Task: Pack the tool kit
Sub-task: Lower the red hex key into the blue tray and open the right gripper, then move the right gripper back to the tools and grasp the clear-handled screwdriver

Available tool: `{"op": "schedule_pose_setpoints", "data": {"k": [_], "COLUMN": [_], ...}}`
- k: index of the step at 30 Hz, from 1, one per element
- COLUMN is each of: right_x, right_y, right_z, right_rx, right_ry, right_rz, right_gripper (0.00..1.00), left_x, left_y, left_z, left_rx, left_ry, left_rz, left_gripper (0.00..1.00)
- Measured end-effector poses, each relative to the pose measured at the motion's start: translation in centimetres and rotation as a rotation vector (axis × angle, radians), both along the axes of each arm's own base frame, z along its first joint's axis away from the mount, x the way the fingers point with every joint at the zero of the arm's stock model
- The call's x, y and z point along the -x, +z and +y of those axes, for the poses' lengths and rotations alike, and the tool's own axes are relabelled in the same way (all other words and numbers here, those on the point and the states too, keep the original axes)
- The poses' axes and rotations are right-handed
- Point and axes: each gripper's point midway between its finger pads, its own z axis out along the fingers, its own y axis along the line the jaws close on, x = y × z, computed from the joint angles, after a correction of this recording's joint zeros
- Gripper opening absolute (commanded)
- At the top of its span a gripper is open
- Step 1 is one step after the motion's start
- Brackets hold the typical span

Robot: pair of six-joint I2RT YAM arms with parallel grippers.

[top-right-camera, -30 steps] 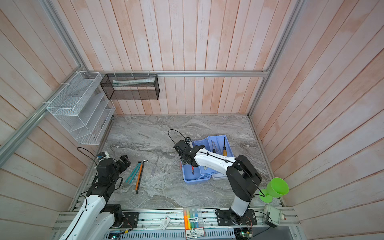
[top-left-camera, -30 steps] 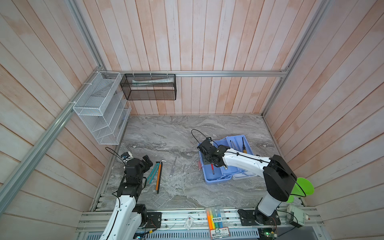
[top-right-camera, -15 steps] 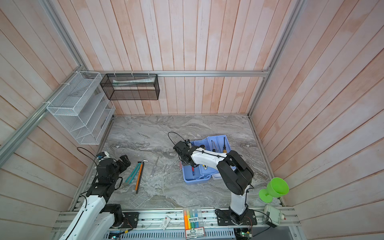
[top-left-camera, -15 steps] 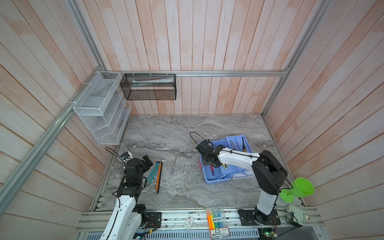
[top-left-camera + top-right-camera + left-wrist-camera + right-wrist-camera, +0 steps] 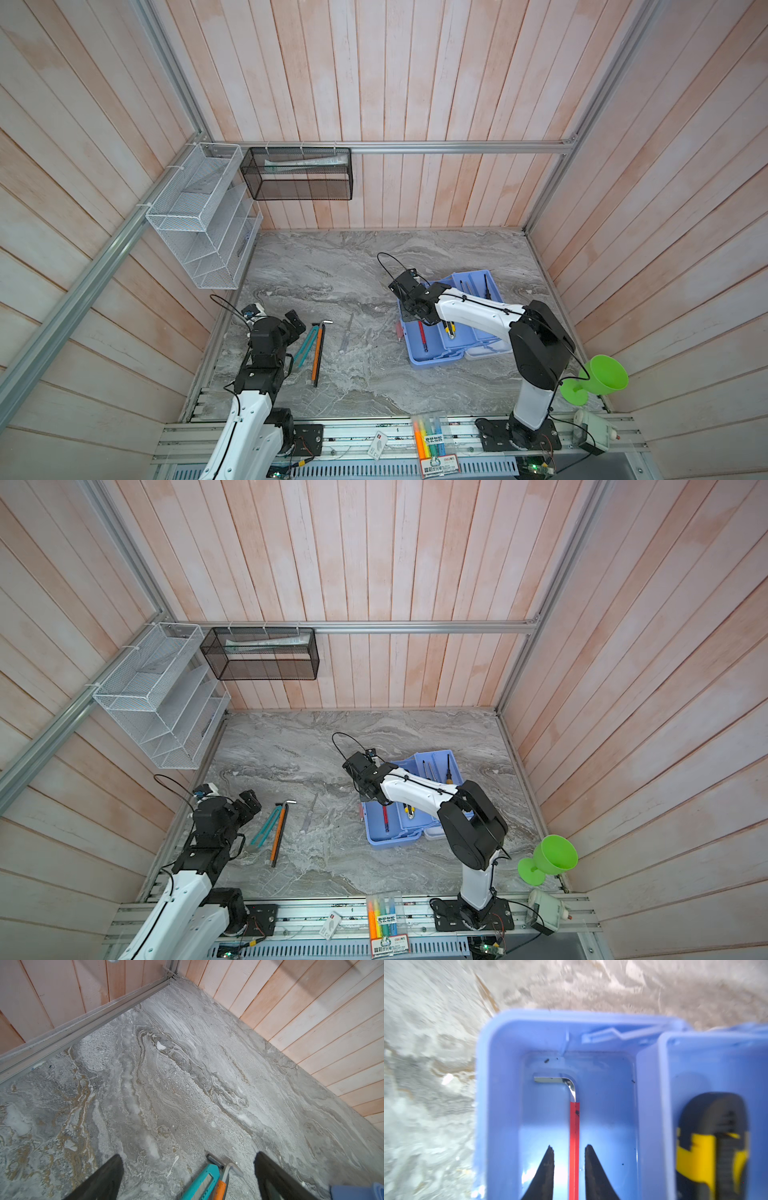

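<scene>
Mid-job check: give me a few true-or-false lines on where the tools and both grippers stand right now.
1. The red key lies inside the base. True.
2. The left gripper holds the teal tool. False: it is open and empty; the tool lies on the table.
3. The yellow-black tool sits in the tray beside the red key. True.
4. The orange key is packed. False: it lies on the table beside the teal tool.
5. The right gripper clamps the red key. False: its jaws stand clear on both sides.

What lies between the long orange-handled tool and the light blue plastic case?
In both top views: a slim grey tool, and a small pink piece beside the case.
</scene>
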Motion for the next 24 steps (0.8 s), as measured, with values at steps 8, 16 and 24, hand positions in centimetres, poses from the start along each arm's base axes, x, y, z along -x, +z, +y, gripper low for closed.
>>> {"op": "schedule_pose_setpoints", "data": {"k": [8,16,24], "right_x": [1.5,4.6,5.8], "right_y": [6.1,1.6,-3.9], "right_z": [8.4,17.0,19.6], "right_rx": [-0.195,-0.270,-0.185], "right_ry": [0.172,0.345,0.398], "right_rz": [-0.089,0.024,0.125], "right_gripper": [0.36,0.50,0.51], "left_x": [0.0,0.0,0.1], "left_y": [0.0,0.2,0.3], "left_z": [0.0,0.0,0.1], "left_rx": [0.000,0.000,0.000], "left_ry": [0.001,0.001,0.003], "left_rz": [0.000,-0.009,-0.014], "left_gripper": [1.00,1.00,1.00]}}
